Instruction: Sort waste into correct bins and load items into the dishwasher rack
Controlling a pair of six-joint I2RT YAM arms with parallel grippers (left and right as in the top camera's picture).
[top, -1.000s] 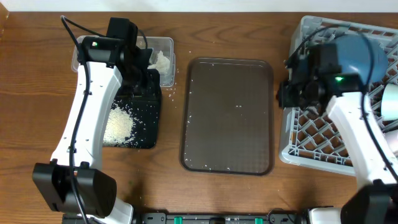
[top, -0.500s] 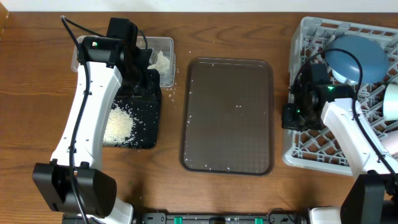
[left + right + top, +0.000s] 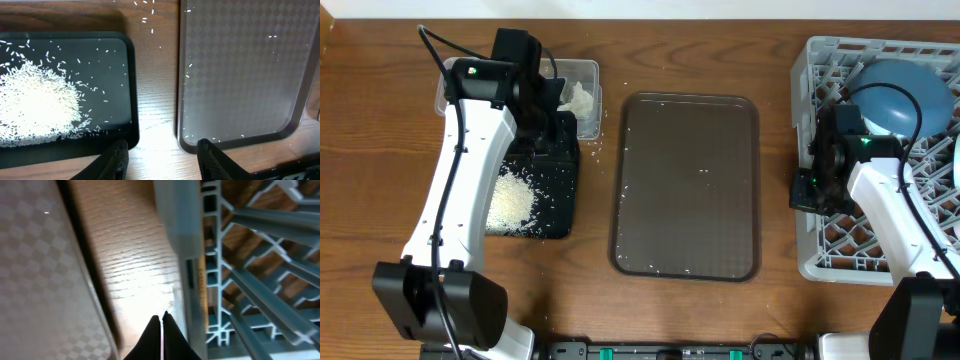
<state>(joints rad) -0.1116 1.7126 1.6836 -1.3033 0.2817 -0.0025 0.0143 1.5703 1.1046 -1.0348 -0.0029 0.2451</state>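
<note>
White rice grains lie heaped in the black tray, and the same rice shows in the left wrist view. Crumpled white tissues sit in the clear tub. My left gripper hangs open and empty over the gap between the black tray and the brown tray. The grey dishwasher rack at the far right holds the dark blue dish. My right gripper is shut and empty, right beside the rack's left wall.
A large dark brown serving tray lies in the middle with a few stray grains on it. More loose grains dot the table around the black tray. The rack reaches the right edge of the overhead view.
The rack has slid to the right, and my right gripper has moved right and toward the front along its left wall. The left arm has not moved.
</note>
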